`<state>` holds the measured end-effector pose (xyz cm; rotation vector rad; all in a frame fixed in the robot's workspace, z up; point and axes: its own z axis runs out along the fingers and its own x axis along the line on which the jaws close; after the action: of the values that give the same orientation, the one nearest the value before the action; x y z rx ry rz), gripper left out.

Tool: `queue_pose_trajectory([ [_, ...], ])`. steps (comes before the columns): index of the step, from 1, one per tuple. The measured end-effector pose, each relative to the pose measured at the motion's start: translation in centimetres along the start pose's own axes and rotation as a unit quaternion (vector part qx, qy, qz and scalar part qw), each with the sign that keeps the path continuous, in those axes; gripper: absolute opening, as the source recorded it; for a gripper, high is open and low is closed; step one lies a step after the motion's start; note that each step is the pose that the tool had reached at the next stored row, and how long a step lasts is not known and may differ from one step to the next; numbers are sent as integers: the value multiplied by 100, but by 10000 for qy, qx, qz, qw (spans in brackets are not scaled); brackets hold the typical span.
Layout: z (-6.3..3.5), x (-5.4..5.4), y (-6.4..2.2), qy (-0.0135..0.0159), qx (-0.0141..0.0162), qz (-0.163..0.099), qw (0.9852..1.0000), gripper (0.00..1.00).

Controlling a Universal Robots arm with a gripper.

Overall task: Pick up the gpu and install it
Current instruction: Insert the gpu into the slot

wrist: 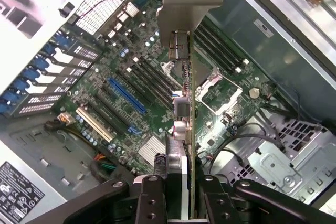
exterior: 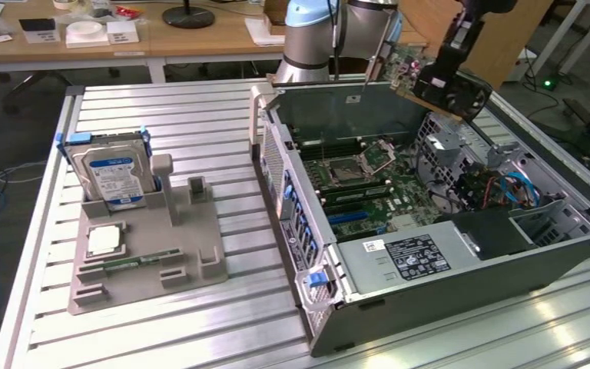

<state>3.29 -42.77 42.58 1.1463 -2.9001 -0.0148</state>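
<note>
The gpu point(exterior: 451, 89), a card with a black fan shroud and a greenish board, hangs tilted in the air above the far right corner of the open computer case point(exterior: 306, 254). My gripper point(exterior: 457, 55) is shut on it from above. In the wrist view the gpu point(wrist: 185, 93) shows edge-on, its metal end bracket point(wrist: 185, 3) pointing away, clamped between my gripper point(wrist: 181, 184) fingers. Below it lies the motherboard point(wrist: 226, 93) with a blue expansion slot point(wrist: 126, 95) and black slots beside it; the card is well above them.
On the exterior view's left a grey fixture point(exterior: 162, 261) holds a hard drive point(exterior: 116, 173), a processor point(exterior: 104, 240) and a memory stick point(exterior: 131, 264). Inside the case are a power supply point(exterior: 410, 257), blue cables point(exterior: 515, 188) and a drive cage point(exterior: 546, 219). A wooden desk point(exterior: 172, 38) stands behind.
</note>
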Motion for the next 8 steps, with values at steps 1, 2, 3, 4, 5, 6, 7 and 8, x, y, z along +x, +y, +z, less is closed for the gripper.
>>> queue_pose_trajectory([
  [1,0,0,0,1,1,-60,10000,28],
  [2,0,0,0,2,2,-121,9999,28],
  [3,0,0,0,3,3,-183,9998,28],
  [4,0,0,0,4,5,-253,9997,28],
  [5,0,0,0,6,6,-327,9995,28],
  [6,0,0,0,7,7,-408,9992,28],
  [7,0,0,0,9,9,-489,9988,28],
  [8,0,0,0,10,10,-568,9984,28],
])
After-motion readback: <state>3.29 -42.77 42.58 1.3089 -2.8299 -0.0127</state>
